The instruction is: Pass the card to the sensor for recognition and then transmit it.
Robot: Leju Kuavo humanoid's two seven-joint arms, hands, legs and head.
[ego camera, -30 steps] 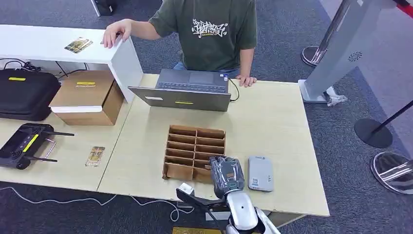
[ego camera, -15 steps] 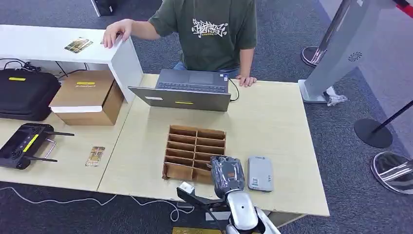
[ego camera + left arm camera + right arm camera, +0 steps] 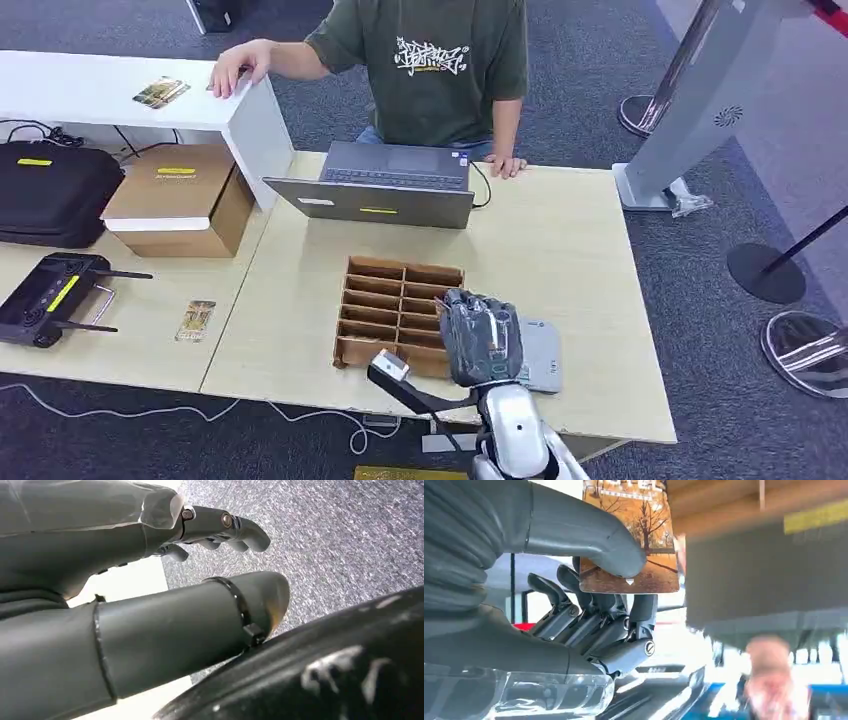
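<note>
My right hand (image 3: 480, 338) hovers over the near right corner of the cardboard divider box (image 3: 385, 300), covering the left edge of the grey sensor (image 3: 543, 352) that lies flat on the table. In the right wrist view the thumb and fingers of this hand (image 3: 589, 610) pinch a card (image 3: 634, 535) printed with an autumn tree scene. From the head view the card is hidden by the hand. My left hand (image 3: 150, 580) hangs beside the table over grey carpet, its fingers apart and nothing in it.
A person (image 3: 440, 70) sits behind an open laptop (image 3: 385, 185) at the table's far edge. On the left table lie another card (image 3: 195, 320), a black controller (image 3: 55, 295) and a cardboard carton (image 3: 180, 200). A further card (image 3: 161, 92) rests on the white shelf.
My right hand has risen and shifted slightly right and forward, now overlapping the sensor's left edge. The person and the table objects stay put.
</note>
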